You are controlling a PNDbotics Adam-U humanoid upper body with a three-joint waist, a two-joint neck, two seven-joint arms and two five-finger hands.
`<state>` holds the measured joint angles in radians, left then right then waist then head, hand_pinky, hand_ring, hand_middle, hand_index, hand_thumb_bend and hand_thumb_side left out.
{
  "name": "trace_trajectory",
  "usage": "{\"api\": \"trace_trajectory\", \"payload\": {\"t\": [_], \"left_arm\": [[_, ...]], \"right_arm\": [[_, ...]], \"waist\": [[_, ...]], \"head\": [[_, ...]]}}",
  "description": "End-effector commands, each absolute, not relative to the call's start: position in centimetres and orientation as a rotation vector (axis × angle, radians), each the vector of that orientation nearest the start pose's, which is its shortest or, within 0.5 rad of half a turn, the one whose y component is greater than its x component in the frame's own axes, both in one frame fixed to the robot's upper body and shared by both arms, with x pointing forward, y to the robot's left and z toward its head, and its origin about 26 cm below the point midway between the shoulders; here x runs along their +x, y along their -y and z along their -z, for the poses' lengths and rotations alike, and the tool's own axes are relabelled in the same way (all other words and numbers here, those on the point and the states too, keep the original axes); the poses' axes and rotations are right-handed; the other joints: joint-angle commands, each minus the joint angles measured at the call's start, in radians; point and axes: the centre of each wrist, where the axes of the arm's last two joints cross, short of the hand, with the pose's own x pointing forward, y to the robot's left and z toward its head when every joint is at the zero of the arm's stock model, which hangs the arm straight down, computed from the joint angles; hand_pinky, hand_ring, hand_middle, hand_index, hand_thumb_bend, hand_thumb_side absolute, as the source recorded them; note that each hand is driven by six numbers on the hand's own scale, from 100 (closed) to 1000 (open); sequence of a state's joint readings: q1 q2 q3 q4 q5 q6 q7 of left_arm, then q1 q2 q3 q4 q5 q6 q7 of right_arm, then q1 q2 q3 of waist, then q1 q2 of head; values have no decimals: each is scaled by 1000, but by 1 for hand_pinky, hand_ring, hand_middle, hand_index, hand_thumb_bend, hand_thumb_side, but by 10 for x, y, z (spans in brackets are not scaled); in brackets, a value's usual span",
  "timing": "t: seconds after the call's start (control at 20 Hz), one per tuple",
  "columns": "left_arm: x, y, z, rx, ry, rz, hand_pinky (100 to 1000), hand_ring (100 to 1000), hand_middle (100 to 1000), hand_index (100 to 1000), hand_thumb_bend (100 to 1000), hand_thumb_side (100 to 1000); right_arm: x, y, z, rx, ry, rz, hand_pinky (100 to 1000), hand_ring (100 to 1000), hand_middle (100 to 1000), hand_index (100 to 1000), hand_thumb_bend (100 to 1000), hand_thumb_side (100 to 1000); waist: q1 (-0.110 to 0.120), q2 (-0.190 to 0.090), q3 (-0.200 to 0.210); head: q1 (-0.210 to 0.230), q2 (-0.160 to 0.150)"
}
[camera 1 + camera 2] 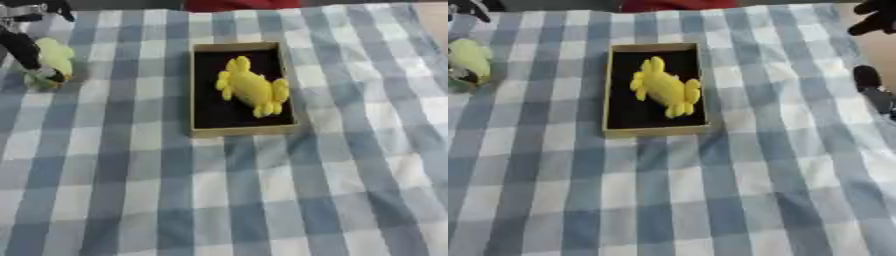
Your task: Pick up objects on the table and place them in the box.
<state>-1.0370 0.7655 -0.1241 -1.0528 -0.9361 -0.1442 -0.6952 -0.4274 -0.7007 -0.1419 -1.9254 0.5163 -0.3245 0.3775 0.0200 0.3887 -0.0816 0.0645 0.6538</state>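
A shallow tan box (241, 131) with a black inside lies on the checked cloth, a little above the middle. Inside it rests a yellow soft toy (252, 87) with stubby limbs. At the far left, a pale yellow-green object (57, 56) sits at the cloth's edge, and my left hand (24, 49) comes down from the upper left corner with dark fingers curled round it. My right hand (875, 21) shows only in the right eye view, at the upper right edge. It is apart from the box, with its fingers spread and nothing in it.
The blue and white checked cloth (262, 190) covers the table down to the near edge. Something red (236, 4) lies at the far edge behind the box. Tan floor (435, 20) shows past the table's right rear corner.
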Motion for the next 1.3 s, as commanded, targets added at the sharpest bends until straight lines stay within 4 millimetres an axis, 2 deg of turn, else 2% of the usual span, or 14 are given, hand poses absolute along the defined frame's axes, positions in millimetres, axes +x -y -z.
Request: {"api": "trace_trajectory", "payload": {"t": [0.05,0.1,0.2,0.5,0.85,1.3], "left_arm": [[438,-374,-348,1198,1058,1489,947,982,921,921,741,138],[438,-375,-348,1198,1047,1486,947,983,919,919,762,100],[438,-376,-348,1200,1021,1480,945,980,914,913,783,100],[436,-382,-350,1227,984,1417,947,982,916,916,748,100],[438,-390,-345,1230,958,1347,936,975,904,912,714,100],[444,-396,-334,1211,922,1315,838,875,782,871,680,100]], "right_arm": [[299,341,-302,1376,-2642,1868,715,817,857,820,100,131],[299,341,-302,1375,-2642,1868,714,817,857,820,100,137],[299,341,-302,1375,-2642,1869,713,817,857,820,100,150],[299,342,-302,1372,-2644,1872,712,818,856,820,100,175],[300,342,-302,1368,-2649,1869,713,818,856,819,100,179],[300,342,-302,1363,-2654,1860,713,818,856,819,100,187]], "waist": [[1,-17,-1],[1,-16,-1],[1,-13,0],[1,-8,2],[-3,-3,0],[-9,8,-6]], "head": [[5,-6],[5,-6],[6,-2],[28,7],[39,2],[44,-4]]}}
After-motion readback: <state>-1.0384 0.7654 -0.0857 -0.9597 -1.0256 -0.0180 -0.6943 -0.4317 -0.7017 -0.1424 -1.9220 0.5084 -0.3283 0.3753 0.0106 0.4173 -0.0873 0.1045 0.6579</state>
